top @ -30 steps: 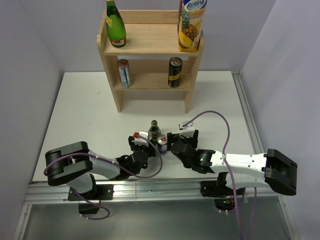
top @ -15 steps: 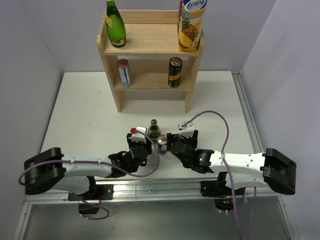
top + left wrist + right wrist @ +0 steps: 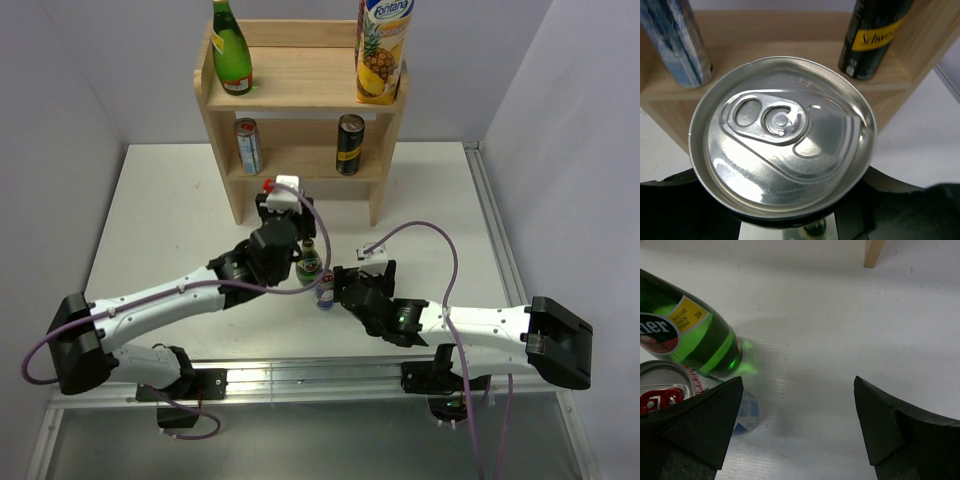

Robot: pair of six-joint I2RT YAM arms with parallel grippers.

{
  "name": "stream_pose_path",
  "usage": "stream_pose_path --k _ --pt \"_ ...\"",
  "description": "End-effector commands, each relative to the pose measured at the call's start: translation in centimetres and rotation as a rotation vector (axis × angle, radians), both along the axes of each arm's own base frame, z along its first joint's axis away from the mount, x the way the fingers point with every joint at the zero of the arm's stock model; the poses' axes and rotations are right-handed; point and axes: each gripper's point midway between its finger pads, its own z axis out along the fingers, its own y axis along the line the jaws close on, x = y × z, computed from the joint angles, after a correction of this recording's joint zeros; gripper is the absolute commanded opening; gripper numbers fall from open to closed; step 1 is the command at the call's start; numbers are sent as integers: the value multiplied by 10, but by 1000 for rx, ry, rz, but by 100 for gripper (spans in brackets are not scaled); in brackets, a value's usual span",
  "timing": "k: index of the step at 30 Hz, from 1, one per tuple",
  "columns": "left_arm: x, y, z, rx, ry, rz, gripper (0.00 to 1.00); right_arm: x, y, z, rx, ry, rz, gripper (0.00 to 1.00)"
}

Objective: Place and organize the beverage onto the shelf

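My left gripper is shut on a silver-topped can and holds it off the table in front of the light-wood shelf. In the left wrist view the shelf's lower board lies just ahead. A blue can stands at its left and a black Schweppes can at its right. My right gripper is open and empty over the table. Just left of it stand a green bottle and a can with a red tab.
On the shelf's top board stand a green bottle at the left and a pineapple juice carton at the right. A shelf leg shows far ahead in the right wrist view. Walls enclose the table on three sides.
My left arm has stretched away from the near edge toward the shelf, carrying the can up with it. The right arm, green bottle and red-tab can have stayed put.
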Motion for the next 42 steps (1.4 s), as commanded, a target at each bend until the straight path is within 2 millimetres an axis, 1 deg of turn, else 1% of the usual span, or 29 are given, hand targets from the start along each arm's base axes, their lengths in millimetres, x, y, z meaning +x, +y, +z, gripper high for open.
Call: stream_pose_path --k 1,2,3,4,5,6,7,8,10,13,15,16,17,22,24,25,26,28,29,30,33,36,42 --pt "25 -11 52 -11 -92 -21 0 6 8 26 56 -49 -25 99" --pt "36 -13 62 -17 -104 -15 0 6 7 25 55 -47 -25 99" --pt "41 -15 67 -18 -112 -16 0 6 7 25 56 -48 -27 99" --pt "46 -17 81 -31 -132 -15 0 5 8 26 59 -49 -23 99" --pt "55 -17 78 -17 -130 -7 0 5 8 26 61 -48 -22 99" --pt "59 -20 82 -20 -138 -11 0 5 8 26 60 -48 -22 99" --pt "63 -19 95 -26 -156 -2 0 5 8 26 60 -48 -20 99" --pt "70 -21 92 -12 -155 7 0 5 8 26 57 -48 -21 99" --pt "76 -26 96 -7 -162 1 0 5 9 26 60 -49 -20 99" --pt "92 -29 105 -4 -181 15 0 5 8 26 62 -48 -19 99" --pt "97 -33 109 -16 -199 12 0 5 8 26 64 -49 -19 99" --pt "99 -35 115 -27 -206 10 0 5 8 26 67 -48 -18 99" --pt "105 -37 110 -19 -203 15 0 5 8 26 65 -48 -18 99" --pt "122 -51 114 -35 -220 12 0 4 7 26 67 -47 -17 99" --pt "125 -54 115 -38 -225 13 0 4 7 26 69 -46 -16 99" --pt "127 -55 120 -46 -238 18 0 4 7 26 69 -47 -16 99" --pt "131 -57 115 -40 -234 25 0 4 7 26 69 -48 -17 99" --pt "137 -59 116 -46 -241 33 0 4 7 26 72 -47 -16 99" --pt "140 -58 115 -45 -240 41 0 4 6 26 73 -48 -18 99" --pt "142 -57 118 -50 -246 48 0 3 6 26 75 -47 -14 99" --pt "151 -57 113 -43 -242 64 0 4 6 25 72 -47 -15 99" --pt "156 -53 111 -49 -242 78 0 4 7 24 69 -43 -12 99" --pt "168 -43 96 -56 -228 94 0 4 8 25 67 -44 -11 99"
